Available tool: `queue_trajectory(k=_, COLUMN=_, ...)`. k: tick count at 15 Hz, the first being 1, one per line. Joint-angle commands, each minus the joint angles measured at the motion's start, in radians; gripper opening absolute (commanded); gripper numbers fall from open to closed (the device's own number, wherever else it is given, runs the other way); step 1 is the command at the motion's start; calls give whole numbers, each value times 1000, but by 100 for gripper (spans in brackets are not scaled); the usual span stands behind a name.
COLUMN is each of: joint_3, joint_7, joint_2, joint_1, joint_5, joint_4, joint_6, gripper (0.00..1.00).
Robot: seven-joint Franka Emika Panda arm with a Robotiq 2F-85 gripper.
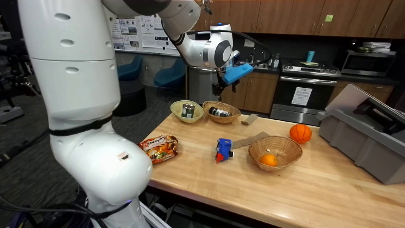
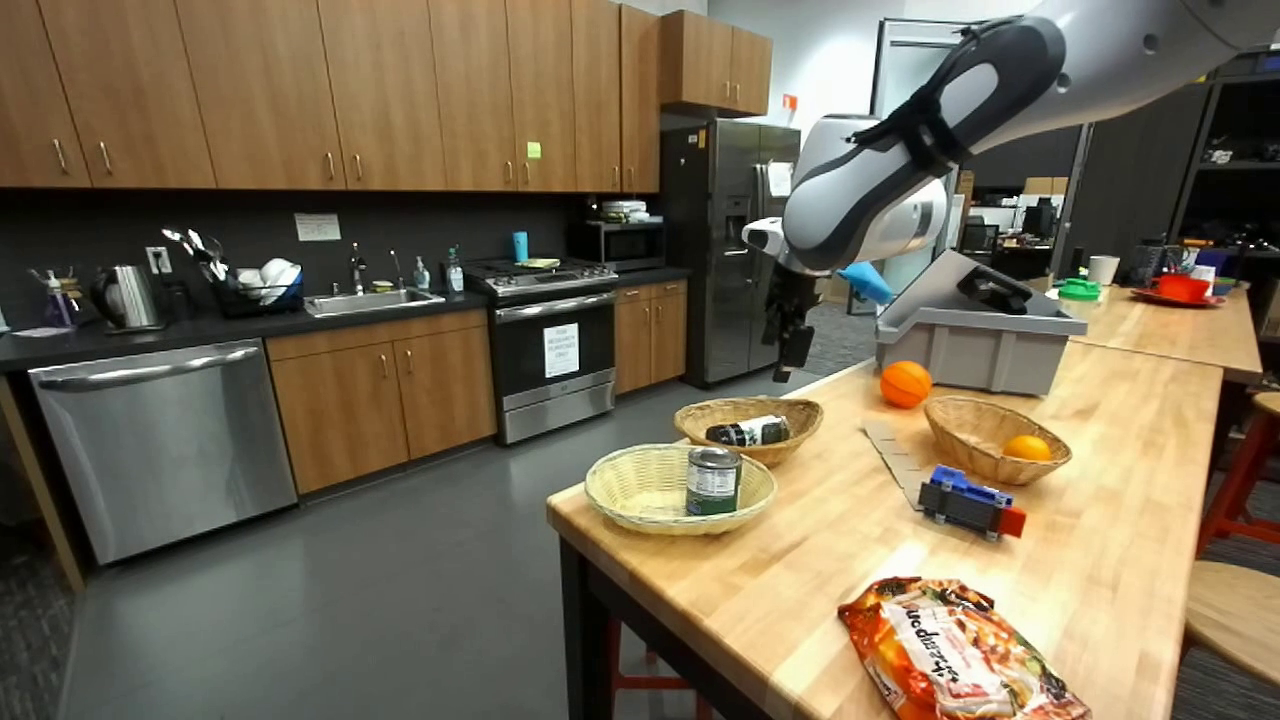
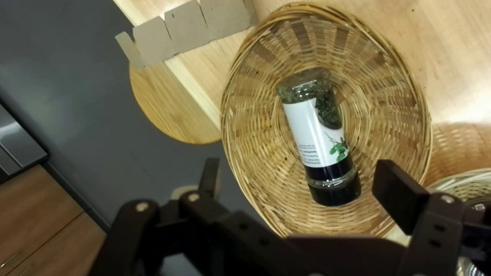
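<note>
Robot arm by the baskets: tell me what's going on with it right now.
The robot's gripper hangs open and empty, higher than the brown basket that it points toward. In that basket a black-capped jar lies on its side, untouched. Next to it, a can stands in the paler basket. Elsewhere on the table, an orange lies in a third basket, with a blue-and-red toy nearby.

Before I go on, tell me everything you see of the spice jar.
The spice jar is a clear cylinder, glass or plastic, with dark green flakes inside. It carries a white label with a green leaf print, then a black band and a black cap. It lies on its side in the brown basket, resting on the weave, cap toward the lower edge of the wrist view. The open gripper above does not touch it.
</note>
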Motion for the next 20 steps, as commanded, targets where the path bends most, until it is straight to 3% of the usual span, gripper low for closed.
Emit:
queue_trajectory(k=1, joint_3=9, joint_7=53, joint_2=-35, joint_1=9, joint_5=-29, joint_4=-69, joint_6=35, gripper=100)
queue_trajectory(k=12, joint_3=25, joint_7=180, joint_2=23, joint_1=38, joint_5=-243, joint_4=-63, joint_6=24, gripper=100)
queue_trajectory(k=18, joint_3=23, joint_7=185, joint_2=64, joint_1=36, joint_5=-292, joint_4=13, joint_6=12, gripper=100)
queue_trajectory(k=20, joint_3=26, joint_7=173, joint_2=73, joint_1=29, joint_5=-258, joint_4=36, joint_6=23, gripper=100)
